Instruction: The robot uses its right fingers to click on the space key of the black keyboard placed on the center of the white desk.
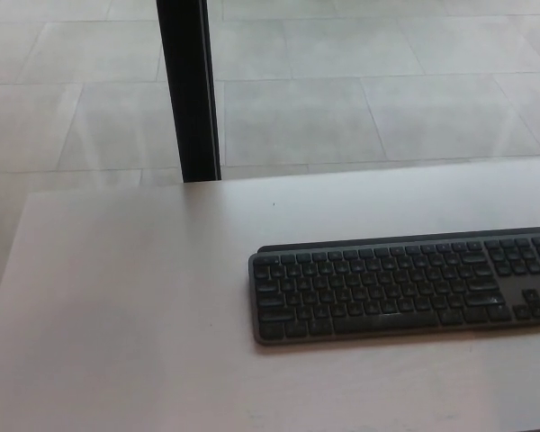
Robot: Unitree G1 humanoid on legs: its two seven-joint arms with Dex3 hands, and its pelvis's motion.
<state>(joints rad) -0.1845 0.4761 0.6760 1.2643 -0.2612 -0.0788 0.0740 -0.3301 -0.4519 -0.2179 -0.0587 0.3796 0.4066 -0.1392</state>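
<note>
Second largest in view was the tiled floor (pixel 342 81), filling the top of the head view beyond the far edge of the desk. A black vertical post (pixel 189 90) rose from behind that edge, towards my left.

Larger still, the white desk (pixel 117 297): pale, matte, its left and far edges visible, the near and right edges cut off by the frame.

On it lay the black keyboard (pixel 400 288), flat, long side roughly parallel to the desk's far edge, its right end running out of the picture. It sat to my right of the view's centre, on the side my right arm would come from.

Smallest item of interest: the space key (pixel 382 325), the long bar in the row nearest me, about mid-way along the main key block. Individual legends were too blurred to read.

Hands: neither my right hand nor my left showed anywhere in the frame. I could not tell whether the right was released or clenched, and nothing was being grasped that I could see.

Judgement on the step: approach already begun, key unpressed. To do it well I would bring the right hand in from the right and near side, lower one fingertip squarely onto the middle of the bar, keep the other fingers lifted clear of the row above, press straight down, then lift.
</note>
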